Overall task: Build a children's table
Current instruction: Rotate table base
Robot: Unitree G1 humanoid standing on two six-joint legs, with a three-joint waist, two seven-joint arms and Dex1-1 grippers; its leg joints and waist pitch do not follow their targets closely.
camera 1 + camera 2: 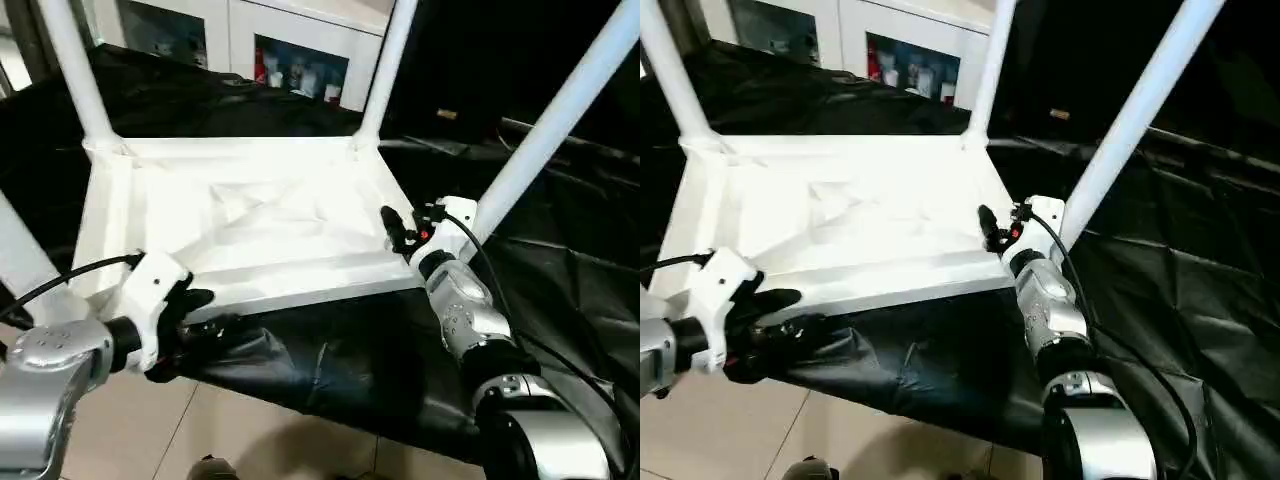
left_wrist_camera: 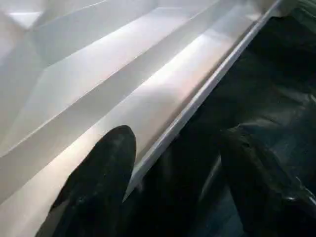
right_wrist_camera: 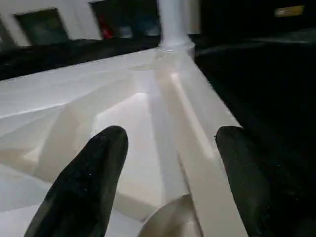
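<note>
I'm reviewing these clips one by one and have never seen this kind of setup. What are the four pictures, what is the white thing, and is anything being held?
The two wide pictures come from a camera pair on a humanoid robot's head, looking down over its silver arms. The other two come from cameras on its wrists, looking along each gripper's two black fingers.

The white thing is a children's table, lying upside down on a work table draped in black cloth. Its ribbed underside faces up and its legs stand in the corner sockets.

The left gripper is at the top's near edge, one finger over the white rim, the other over the cloth. The right gripper is about midway along the right side, its fingers either side of the side rim. Both stand open; nothing is held.
</note>
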